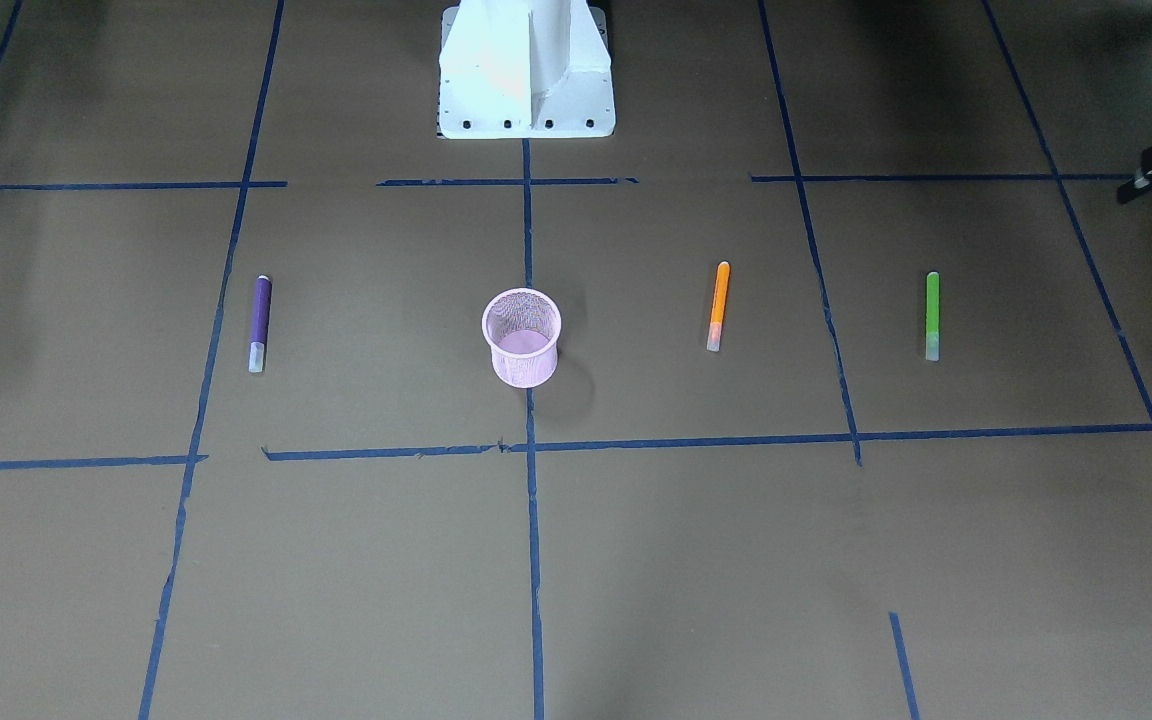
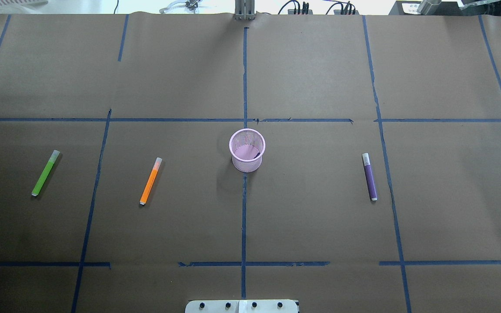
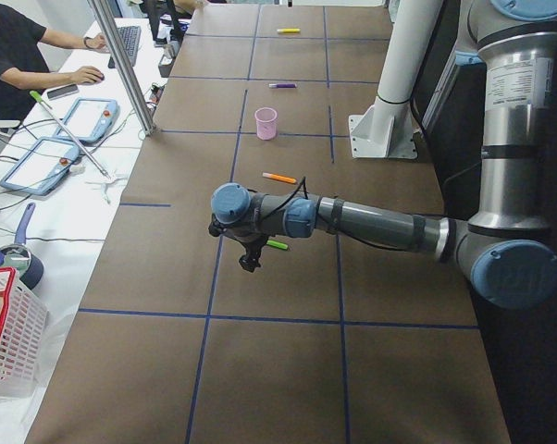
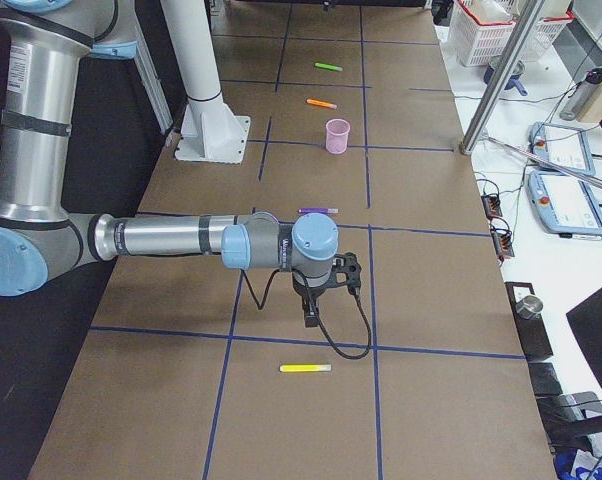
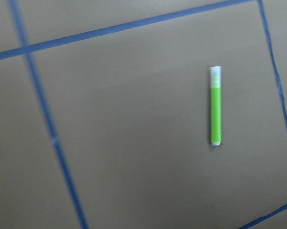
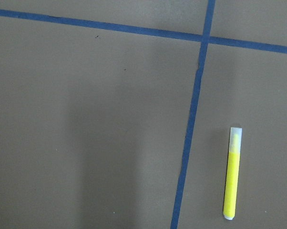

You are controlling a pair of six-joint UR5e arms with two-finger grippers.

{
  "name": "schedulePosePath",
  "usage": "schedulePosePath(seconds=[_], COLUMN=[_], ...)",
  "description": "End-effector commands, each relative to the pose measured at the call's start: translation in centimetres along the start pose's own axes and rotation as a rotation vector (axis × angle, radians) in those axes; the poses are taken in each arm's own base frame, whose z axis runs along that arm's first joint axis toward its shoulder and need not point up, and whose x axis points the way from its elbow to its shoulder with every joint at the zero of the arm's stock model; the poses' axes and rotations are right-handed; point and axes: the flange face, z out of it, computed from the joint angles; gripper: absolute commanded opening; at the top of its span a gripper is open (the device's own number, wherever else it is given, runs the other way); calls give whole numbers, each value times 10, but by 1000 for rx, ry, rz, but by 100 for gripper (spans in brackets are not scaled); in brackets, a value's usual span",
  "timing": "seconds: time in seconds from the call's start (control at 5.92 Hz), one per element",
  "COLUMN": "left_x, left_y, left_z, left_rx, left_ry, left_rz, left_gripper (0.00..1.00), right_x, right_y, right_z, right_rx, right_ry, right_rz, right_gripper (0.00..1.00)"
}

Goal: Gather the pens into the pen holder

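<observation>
My left gripper (image 3: 251,257) hangs over the table with the green pen (image 5: 216,106) lying flat below it, a little off to one side. The orange pen (image 2: 151,181) is farther along, and the pen holder (image 2: 247,150) is past that, well apart from this hand. My right gripper (image 4: 310,315) hangs between the purple pen (image 2: 369,176), on its holder side, and a yellow pen (image 6: 232,174) on its outer side. Neither wrist view shows its own fingers, but both hands are open. Nothing appears to be carried, and the holder looks empty.

I judge the pens to be light, stiff and smooth. Their round barrels could roll or squirt out of a careless pinch. I would close across the coloured barrel near its middle, not on the pale cap, which might slip or pull loose. The mesh cup also looks light, so a pen should drop in from above without nudging the rim.
</observation>
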Motion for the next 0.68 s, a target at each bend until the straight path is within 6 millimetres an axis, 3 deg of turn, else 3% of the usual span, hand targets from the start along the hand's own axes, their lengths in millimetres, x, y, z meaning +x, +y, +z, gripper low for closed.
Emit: schedulePosePath(seconds=[0.0,0.17,0.34,0.51], left_x=[42,58,64,79], left_y=[-53,-74,-85,-98], left_z=[54,78,98,142], left_rx=[-99,-130,-139,-143], left_ry=[-54,-128,-146,-182], left_rz=[-32,-39,-55,-60], left_gripper=[97,96,96,97], right_x=[-24,-37,-37,-37], right_y=[-21,-32,-32,-32], right_z=[8,10,10,11], right_rx=[-17,-21,-21,-24], right_ry=[3,1,-2,1], right_rz=[-58,-90,-91,-89], right_gripper=[100,100,100,100])
